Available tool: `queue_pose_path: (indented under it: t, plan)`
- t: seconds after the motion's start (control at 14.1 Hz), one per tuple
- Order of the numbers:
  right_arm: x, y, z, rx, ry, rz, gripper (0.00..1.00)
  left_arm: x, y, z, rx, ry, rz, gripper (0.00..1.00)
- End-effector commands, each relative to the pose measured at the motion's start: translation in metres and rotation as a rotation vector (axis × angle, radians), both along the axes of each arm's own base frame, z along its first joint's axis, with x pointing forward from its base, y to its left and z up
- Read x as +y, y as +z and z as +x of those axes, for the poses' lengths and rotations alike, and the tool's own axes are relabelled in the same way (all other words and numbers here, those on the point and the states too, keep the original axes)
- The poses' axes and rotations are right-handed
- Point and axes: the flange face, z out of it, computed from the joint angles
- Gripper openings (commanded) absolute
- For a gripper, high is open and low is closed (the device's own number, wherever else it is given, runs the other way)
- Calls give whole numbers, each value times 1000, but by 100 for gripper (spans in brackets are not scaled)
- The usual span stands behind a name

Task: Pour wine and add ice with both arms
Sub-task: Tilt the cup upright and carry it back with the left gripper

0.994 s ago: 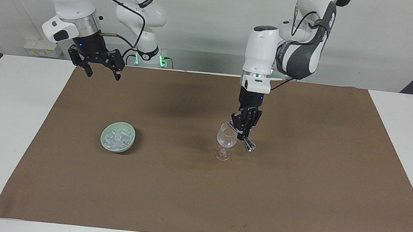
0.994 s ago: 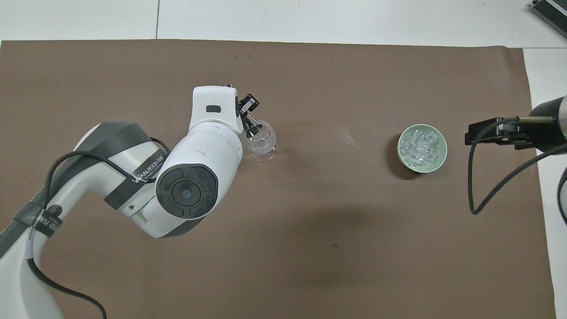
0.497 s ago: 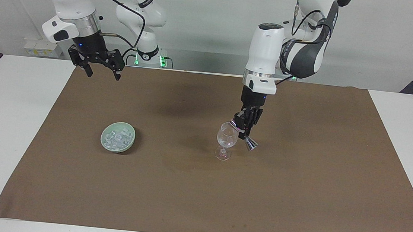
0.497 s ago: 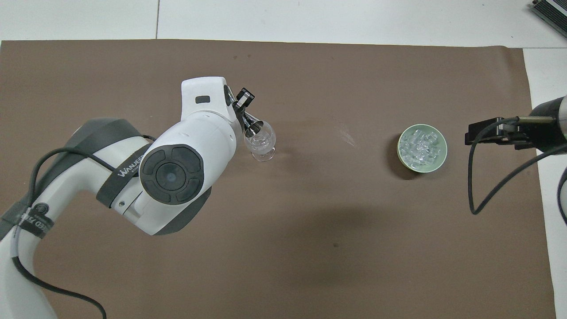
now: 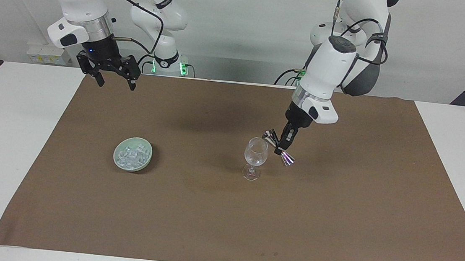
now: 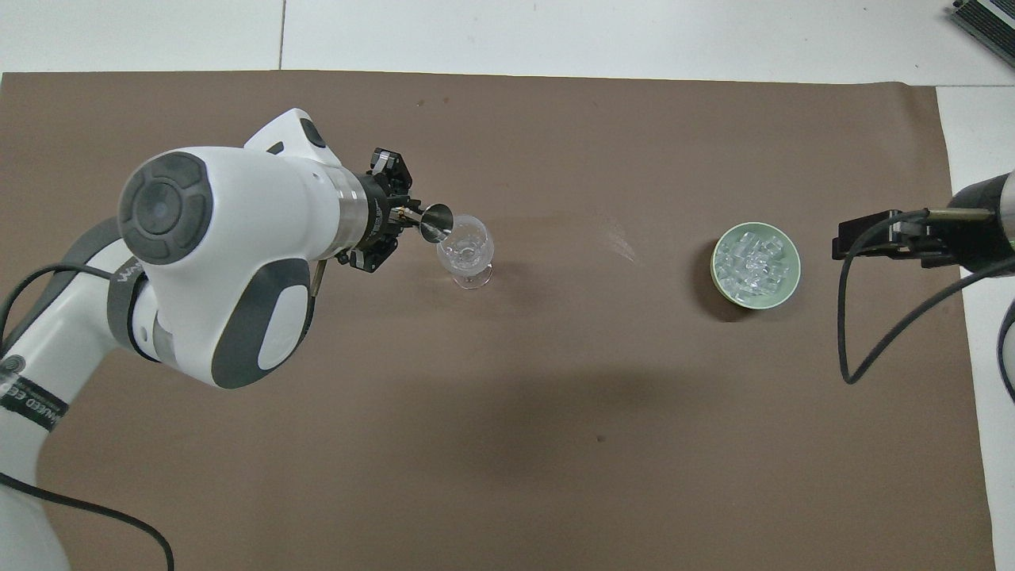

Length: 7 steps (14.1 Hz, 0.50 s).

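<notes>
A clear stemmed wine glass (image 5: 255, 153) stands upright mid-mat; it also shows in the overhead view (image 6: 466, 252). My left gripper (image 5: 281, 146) is shut on the waist of a silver hourglass-shaped jigger (image 5: 286, 159), held tilted beside the glass's rim, on the side toward the left arm's end. In the overhead view the jigger's mouth (image 6: 435, 223) lies at the rim, with the left gripper (image 6: 400, 220) beside it. The ice (image 5: 131, 155) fills a pale green bowl (image 5: 115, 154), also seen from overhead (image 6: 755, 260). My right gripper (image 5: 116, 83) is open, waiting in the air over the mat's edge.
A brown mat (image 5: 334, 219) covers most of the white table (image 5: 3, 148). The bowl's rim (image 6: 716, 274) lies toward the right arm's end, well apart from the glass. The right gripper (image 6: 860, 236) and its black cable hang near the mat's end.
The left arm's wrist has swung from upright to slanted, toward its own end of the table. The jigger has drawn slightly away from the glass. The right arm has not moved.
</notes>
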Motion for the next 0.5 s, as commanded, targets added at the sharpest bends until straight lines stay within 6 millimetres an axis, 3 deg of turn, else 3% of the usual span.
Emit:
queue_pose_path:
  t: [0.0, 0.14, 0.28, 0.43]
  plan:
    - [-3, 0, 1, -2, 16, 20, 100, 35, 3, 8, 115, 82, -117, 0]
    - [-3, 0, 1, -1, 16, 20, 100, 60, 10, 5, 165, 55, -168, 0]
    - [-2, 0, 1, -2, 17, 20, 100, 110, 4, 15, 256, 130, -248, 0]
    - [-3, 0, 1, -1, 16, 20, 100, 150, -6, 14, 350, 95, -327, 0]
